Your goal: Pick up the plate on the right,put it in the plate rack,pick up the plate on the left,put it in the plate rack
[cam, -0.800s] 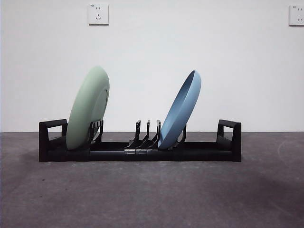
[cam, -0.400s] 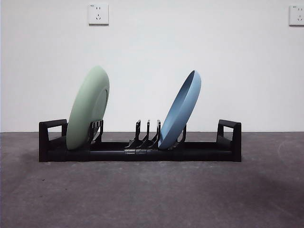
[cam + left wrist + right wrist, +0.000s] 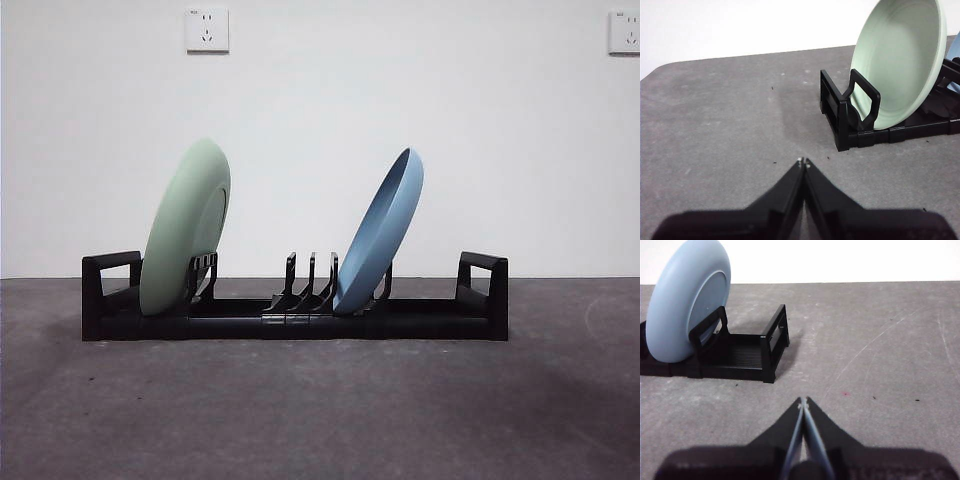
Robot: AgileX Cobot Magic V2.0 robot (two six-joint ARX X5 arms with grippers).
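Observation:
The black plate rack [image 3: 300,318] lies across the middle of the table. A green plate [image 3: 186,228] leans in its left end and a blue plate [image 3: 380,232] leans in slots right of the middle. In the left wrist view the green plate [image 3: 900,62] stands behind the rack's looped handle [image 3: 862,102], and my left gripper [image 3: 803,162] is shut, empty, over bare table off that end. My right gripper [image 3: 802,401] is also shut and empty, off the rack's other end [image 3: 772,342], with the blue plate [image 3: 687,302] beyond it.
Grey tabletop [image 3: 320,410] stretches in front of the rack. A white wall with two sockets [image 3: 207,29] stands behind. Neither arm shows in the front view.

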